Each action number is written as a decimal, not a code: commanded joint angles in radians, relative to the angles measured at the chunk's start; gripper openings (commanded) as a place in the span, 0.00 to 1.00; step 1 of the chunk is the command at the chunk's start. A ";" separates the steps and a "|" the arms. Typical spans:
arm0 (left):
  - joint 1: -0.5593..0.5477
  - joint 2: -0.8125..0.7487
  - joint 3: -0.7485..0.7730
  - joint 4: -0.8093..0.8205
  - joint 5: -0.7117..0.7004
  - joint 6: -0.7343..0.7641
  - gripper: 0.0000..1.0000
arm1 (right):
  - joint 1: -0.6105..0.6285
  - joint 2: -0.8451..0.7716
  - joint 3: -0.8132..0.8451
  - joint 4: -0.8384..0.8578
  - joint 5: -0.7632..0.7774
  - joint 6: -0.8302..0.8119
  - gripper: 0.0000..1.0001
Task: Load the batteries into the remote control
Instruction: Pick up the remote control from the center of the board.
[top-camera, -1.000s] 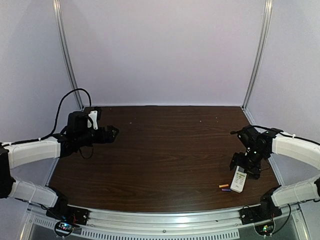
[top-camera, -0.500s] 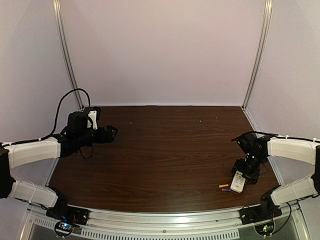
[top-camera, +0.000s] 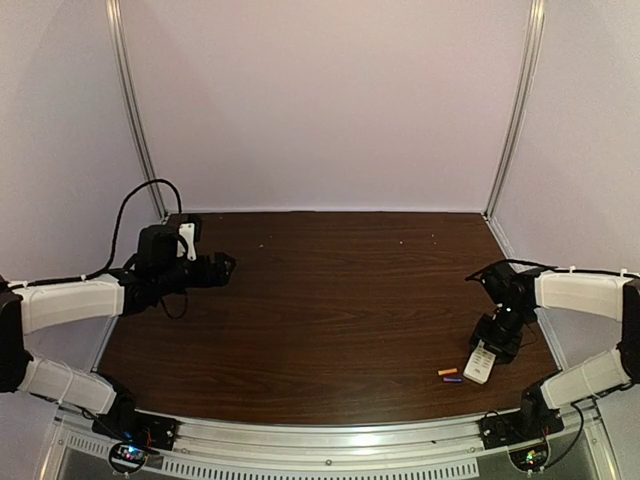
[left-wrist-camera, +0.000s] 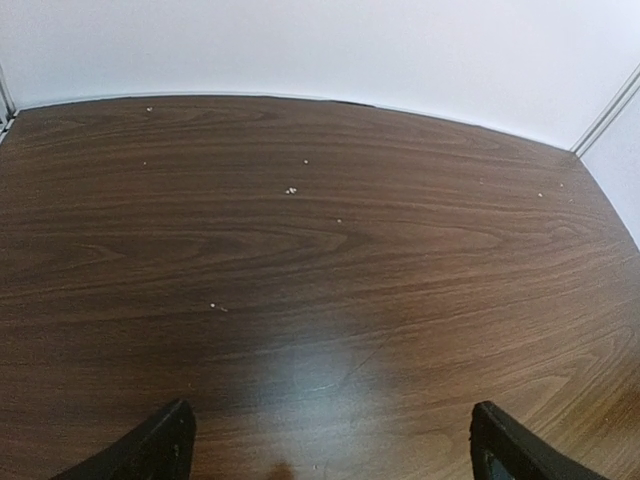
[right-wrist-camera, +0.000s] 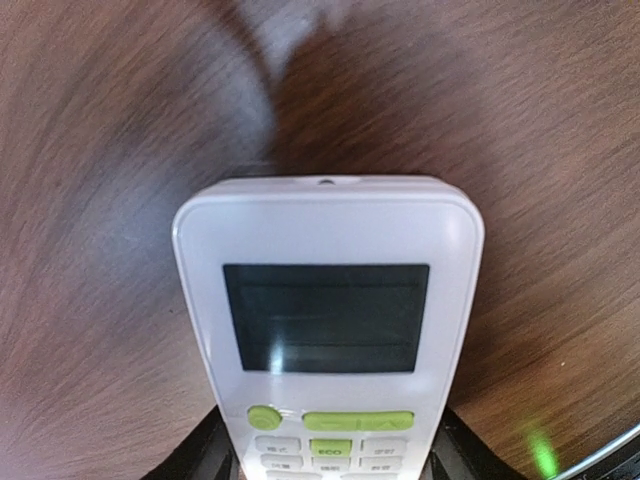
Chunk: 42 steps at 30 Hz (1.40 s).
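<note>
Remote control (right-wrist-camera: 325, 330) inside downturned right end effector (top-camera: 497, 340), grip unclear; left end effector (left-wrist-camera: 330, 448) spread

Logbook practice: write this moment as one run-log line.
left claw: open | right claw: astride white rectangular plastic remote control, grip unclear | orange cylindrical battery and purple cylindrical battery: loose beside remote

Robot lab cell, pale walls (top-camera: 320, 100), aluminium posts (top-camera: 515, 110) (wood-grain table (top-camera: 330, 300))

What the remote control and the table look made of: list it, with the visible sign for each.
Remote control: likely moulded plastic, with a smooth white shell and rounded corners. Its display window looks glossy and catches a streak of glare.
Table: dark wood grain with a soft sheen. Whether it is veneer, laminate or solid wood cannot be told.
</note>
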 joint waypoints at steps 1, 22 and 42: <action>-0.004 0.016 0.010 0.038 -0.016 0.000 0.97 | -0.038 -0.001 0.050 -0.029 0.044 -0.085 0.46; -0.123 -0.115 -0.001 0.291 0.483 0.051 0.98 | 0.175 0.007 0.363 0.843 -0.490 -0.090 0.17; -0.613 0.175 0.272 0.332 -0.079 0.223 0.85 | 0.510 0.145 0.340 1.354 -0.351 -0.023 0.14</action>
